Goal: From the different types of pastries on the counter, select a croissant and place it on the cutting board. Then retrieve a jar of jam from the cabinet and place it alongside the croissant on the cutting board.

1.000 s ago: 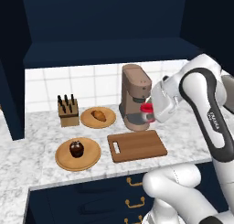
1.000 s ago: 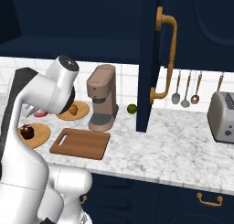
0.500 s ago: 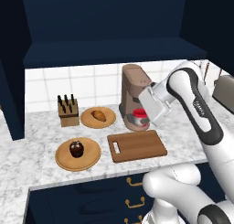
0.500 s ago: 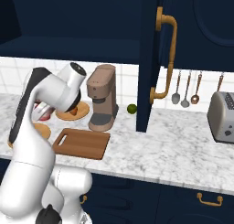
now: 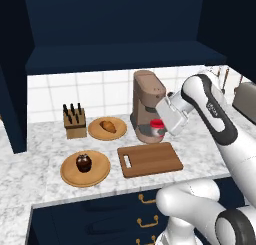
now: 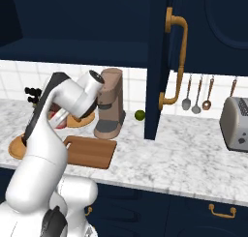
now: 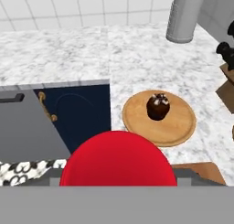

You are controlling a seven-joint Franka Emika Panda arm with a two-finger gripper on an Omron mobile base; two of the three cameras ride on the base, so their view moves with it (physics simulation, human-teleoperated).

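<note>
My gripper [image 5: 159,130] is clamped on the jar of jam [image 5: 157,125], its red lid large at the bottom of the hand view [image 7: 119,160]. I hold the jar in the air above the near side of the cutting board [image 5: 150,159], well short of the brown coffee machine [image 5: 146,105]. The croissant [image 5: 107,126] lies on a round wooden plate [image 5: 95,132] on the bench [image 5: 35,159], left of the machine, beside the knife block [image 5: 74,122]. The cupcake [image 7: 158,106] sits on a second plate [image 7: 178,127], left of the board.

Cutting board [image 5: 150,159] top bare; coffee machine [image 5: 147,111] stands close behind.
</note>
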